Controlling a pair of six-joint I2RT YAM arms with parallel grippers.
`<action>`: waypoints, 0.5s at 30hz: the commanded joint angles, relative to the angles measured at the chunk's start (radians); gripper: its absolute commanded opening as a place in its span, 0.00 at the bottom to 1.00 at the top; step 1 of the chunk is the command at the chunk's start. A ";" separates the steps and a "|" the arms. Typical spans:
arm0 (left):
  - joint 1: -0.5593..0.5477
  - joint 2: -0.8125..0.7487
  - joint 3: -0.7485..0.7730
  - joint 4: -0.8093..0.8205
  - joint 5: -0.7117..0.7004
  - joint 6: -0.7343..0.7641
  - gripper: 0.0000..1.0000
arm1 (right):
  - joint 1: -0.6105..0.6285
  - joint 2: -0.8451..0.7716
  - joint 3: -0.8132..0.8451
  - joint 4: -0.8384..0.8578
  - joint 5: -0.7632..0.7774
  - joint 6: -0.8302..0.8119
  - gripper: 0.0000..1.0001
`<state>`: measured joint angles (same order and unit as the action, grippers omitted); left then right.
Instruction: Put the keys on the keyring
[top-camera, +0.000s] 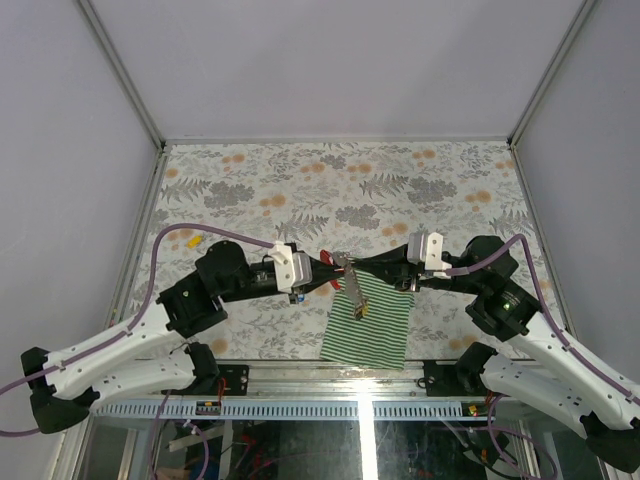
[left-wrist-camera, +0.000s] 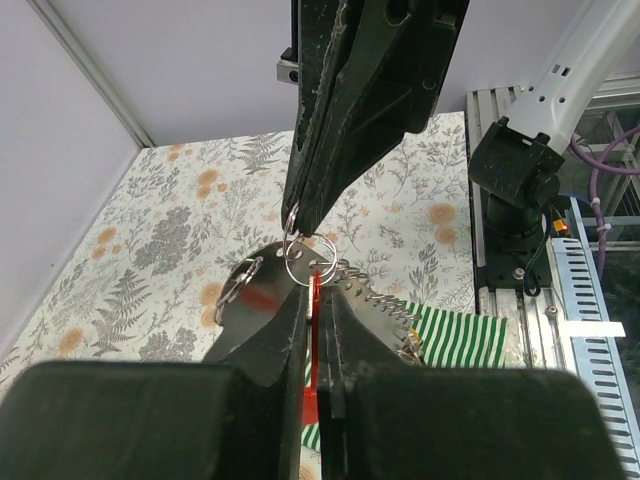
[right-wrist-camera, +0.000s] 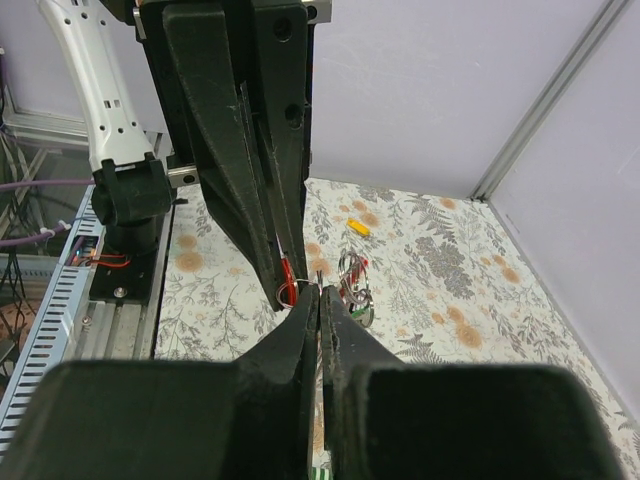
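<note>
— Where's the grey metal chain keyring (left-wrist-camera: 375, 293)?
— A yellow plastic key tag (top-camera: 193, 241) lies far left. Then comes my left claw (left-wrist-camera: 317, 288), clamped on its curved red clip (left-wrist-camera: 313, 340). My right claw (right-wrist-camera: 319, 292), facing, pinches a silver split ring (left-wrist-camera: 308, 260) at its end.

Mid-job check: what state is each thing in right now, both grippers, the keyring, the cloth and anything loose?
left gripper: shut on the red clip, raised off the table.
right gripper: shut on a metal ring.
keyring: held up where the grippers meet, chain drooping over the cloth.
striped cloth: lying flat.
yellow tag: lying loose, apart from both grippers.
</note>
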<state>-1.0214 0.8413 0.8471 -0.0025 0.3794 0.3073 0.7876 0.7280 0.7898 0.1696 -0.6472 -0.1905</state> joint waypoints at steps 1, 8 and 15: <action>-0.005 0.015 0.047 0.034 0.026 0.016 0.00 | 0.004 -0.019 0.031 0.067 0.014 0.001 0.00; -0.004 0.017 0.071 0.025 0.020 0.022 0.00 | 0.004 -0.019 0.028 0.062 0.016 -0.010 0.00; -0.004 -0.003 0.083 0.006 0.000 0.029 0.00 | 0.004 -0.013 0.029 0.061 0.014 -0.013 0.00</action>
<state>-1.0214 0.8593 0.8791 -0.0177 0.3851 0.3134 0.7876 0.7223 0.7898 0.1692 -0.6441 -0.1947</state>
